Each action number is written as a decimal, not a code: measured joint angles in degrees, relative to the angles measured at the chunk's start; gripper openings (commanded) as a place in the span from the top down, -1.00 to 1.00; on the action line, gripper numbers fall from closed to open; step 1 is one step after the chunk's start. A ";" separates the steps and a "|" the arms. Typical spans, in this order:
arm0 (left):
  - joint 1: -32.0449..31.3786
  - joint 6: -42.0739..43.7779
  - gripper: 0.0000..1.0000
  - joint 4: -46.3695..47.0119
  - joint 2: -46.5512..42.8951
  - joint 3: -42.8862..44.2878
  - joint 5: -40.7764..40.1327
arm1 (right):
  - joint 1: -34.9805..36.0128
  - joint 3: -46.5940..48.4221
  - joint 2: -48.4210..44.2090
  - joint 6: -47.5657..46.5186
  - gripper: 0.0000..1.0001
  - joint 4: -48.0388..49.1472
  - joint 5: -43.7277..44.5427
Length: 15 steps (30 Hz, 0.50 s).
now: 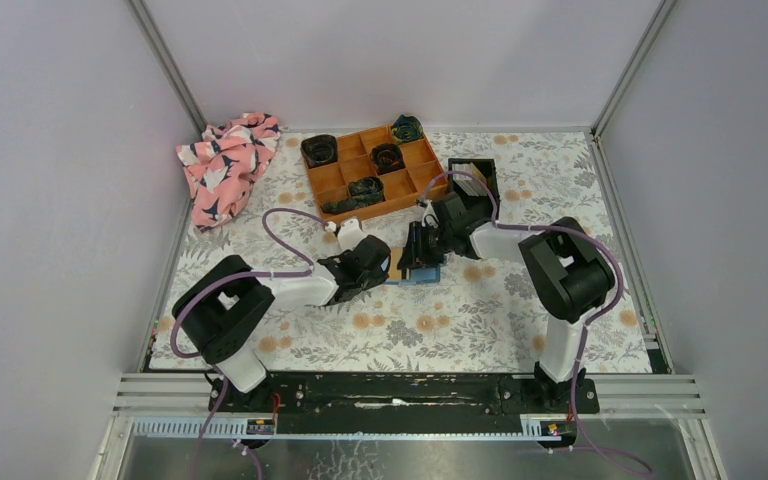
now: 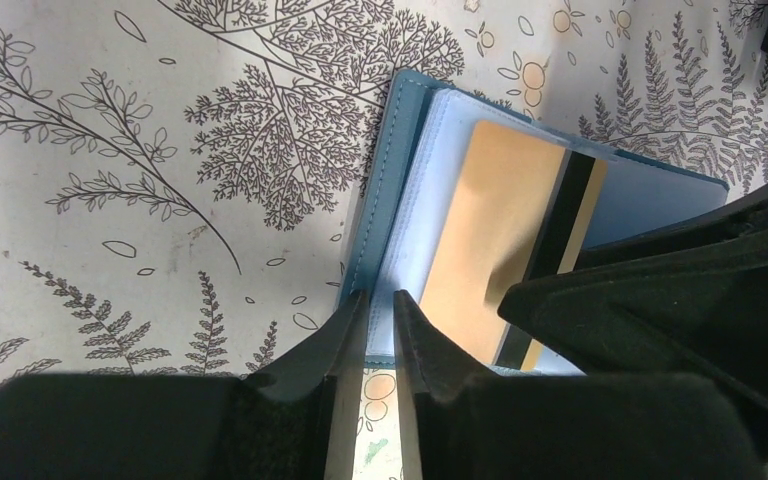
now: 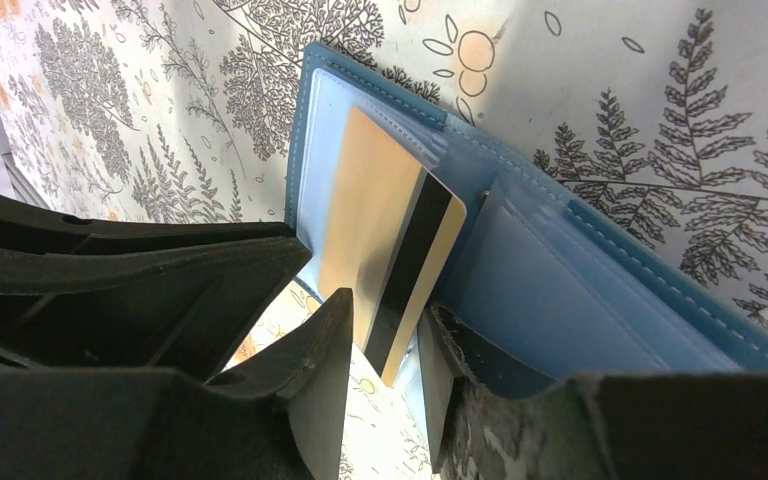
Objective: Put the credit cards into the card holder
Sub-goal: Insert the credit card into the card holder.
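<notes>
Left claw parted over stitched teal card holder, glossy gold striped card

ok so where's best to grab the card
Probably the free end of the card, which juts out of the clear pocket of the holder. Come in from that end, along its length: the other end is already tucked in.

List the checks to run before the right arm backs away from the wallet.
1. Grip of the left gripper on the card holder edge: not ok; its jaws are parted.
2. The card holder lies open on the table: ok.
3. Leading end of the credit card under the clear pocket: ok.
4. The credit card fully seated: not ok; its striped end sticks out.
5. The right gripper clear of the card: jaws parted, contact cannot tell.
</notes>
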 measured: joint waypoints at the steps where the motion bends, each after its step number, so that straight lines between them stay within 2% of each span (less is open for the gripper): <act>1: 0.00 0.00 0.53 0.04 0.00 -0.02 0.00 | 0.07 -0.07 -0.15 0.00 0.24 -0.15 0.31; 15: 0.00 -0.02 0.54 0.72 -0.11 -0.50 -0.07 | 0.61 -2.49 -3.21 0.17 0.23 -0.66 4.59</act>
